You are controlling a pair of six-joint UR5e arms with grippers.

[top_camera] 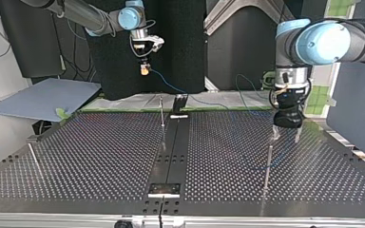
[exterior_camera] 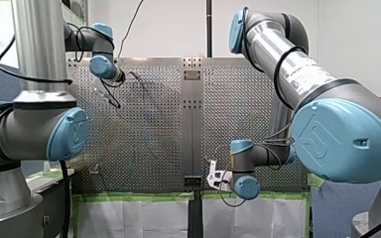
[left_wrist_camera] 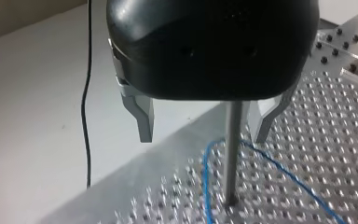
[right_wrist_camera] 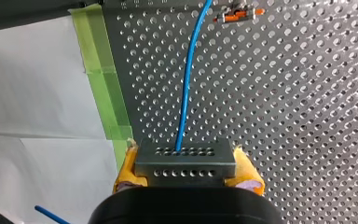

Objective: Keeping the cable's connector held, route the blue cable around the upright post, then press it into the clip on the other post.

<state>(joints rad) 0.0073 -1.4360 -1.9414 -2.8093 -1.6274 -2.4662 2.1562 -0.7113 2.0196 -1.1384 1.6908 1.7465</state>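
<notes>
My right gripper [right_wrist_camera: 189, 164] has its yellow pads shut on a grey connector block [right_wrist_camera: 185, 154]. The blue cable [right_wrist_camera: 186, 93] leaves the connector and runs out over the perforated plate. In the top view this gripper [top_camera: 144, 70] hangs high at the back left, and the cable [top_camera: 171, 88] trails down from it towards the right. My left gripper [left_wrist_camera: 201, 137], black with metal fingers, stands open astride an upright post [left_wrist_camera: 233, 154]. The post is nearer one finger, and the cable [left_wrist_camera: 205, 186] loops past the post's base. At the top view's right, that gripper [top_camera: 286, 137] hovers over the post [top_camera: 268, 161].
A second thin post [top_camera: 162, 114] stands near the plate's central strip [top_camera: 171, 156], and a third [top_camera: 34, 159] near the top view's left edge. A small orange and grey clip piece [right_wrist_camera: 237, 16] sits ahead of my right gripper. Green tape [right_wrist_camera: 105, 84] lines the plate's edge.
</notes>
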